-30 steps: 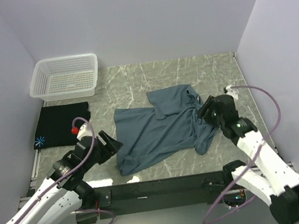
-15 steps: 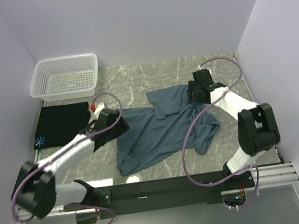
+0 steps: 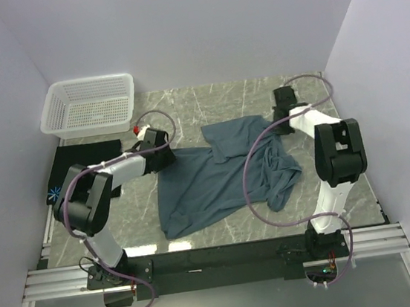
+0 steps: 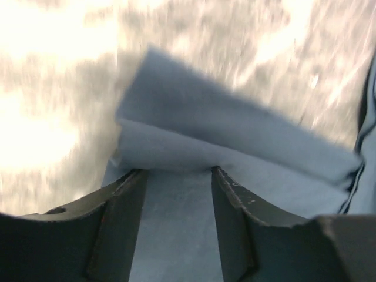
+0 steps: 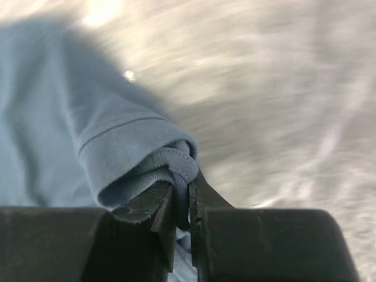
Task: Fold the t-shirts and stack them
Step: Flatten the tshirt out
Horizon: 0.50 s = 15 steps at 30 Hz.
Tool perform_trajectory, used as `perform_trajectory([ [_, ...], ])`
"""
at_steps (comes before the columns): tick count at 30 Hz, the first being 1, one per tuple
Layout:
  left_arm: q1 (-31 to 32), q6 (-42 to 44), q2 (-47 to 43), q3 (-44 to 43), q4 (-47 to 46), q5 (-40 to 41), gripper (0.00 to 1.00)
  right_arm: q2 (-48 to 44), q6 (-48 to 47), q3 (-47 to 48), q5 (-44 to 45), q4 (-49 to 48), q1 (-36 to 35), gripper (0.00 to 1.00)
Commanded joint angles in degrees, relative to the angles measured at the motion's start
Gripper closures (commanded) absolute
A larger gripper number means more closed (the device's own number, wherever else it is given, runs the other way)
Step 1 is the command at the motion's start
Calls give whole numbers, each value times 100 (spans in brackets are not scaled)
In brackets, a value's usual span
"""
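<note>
Slate-blue t-shirt (image 3: pixel 215 175) rumpled at middle of worktop (image 3: pixel 186 118). Right jaws pinched shut on its hemmed edge, far right side. Left jaws apart, straddling fold at its left edge. Black t-shirt (image 3: pixel 80 172) folded flat beside basket (image 3: pixel 91 107).

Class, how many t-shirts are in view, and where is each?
2. The slate-blue t-shirt lies rumpled in the middle of the table; the black t-shirt lies folded flat at its left edge, just nearer than the white basket. I see no others.
</note>
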<state>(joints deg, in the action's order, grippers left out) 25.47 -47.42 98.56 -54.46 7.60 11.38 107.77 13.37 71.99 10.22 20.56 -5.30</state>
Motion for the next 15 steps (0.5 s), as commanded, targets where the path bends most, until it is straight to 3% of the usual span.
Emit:
perform_trajectory([
  [1, -288, 128, 478, -398, -21, -127, 46, -141, 718, 246, 42, -148, 956, 86],
  [4, -403, 171, 646, -574, 84, -144, 47, -308, 1676, 167, -221, -113, 1801, 85],
  [6, -438, 206, 760, -689, 102, -136, 47, -414, 2082, 88, -371, -236, 2041, 81],
  [7, -438, 207, 848, -750, 128, -118, 47, -510, 2135, 61, -354, -262, 2137, 73],
  [10, -499, 207, 1024, -873, 172, -180, 47, -572, 2013, 157, -406, -219, 2147, 51],
  [15, -517, 338, 1139, -1111, 269, -101, 43, -1046, 1679, -184, -407, -315, 1867, 43],
])
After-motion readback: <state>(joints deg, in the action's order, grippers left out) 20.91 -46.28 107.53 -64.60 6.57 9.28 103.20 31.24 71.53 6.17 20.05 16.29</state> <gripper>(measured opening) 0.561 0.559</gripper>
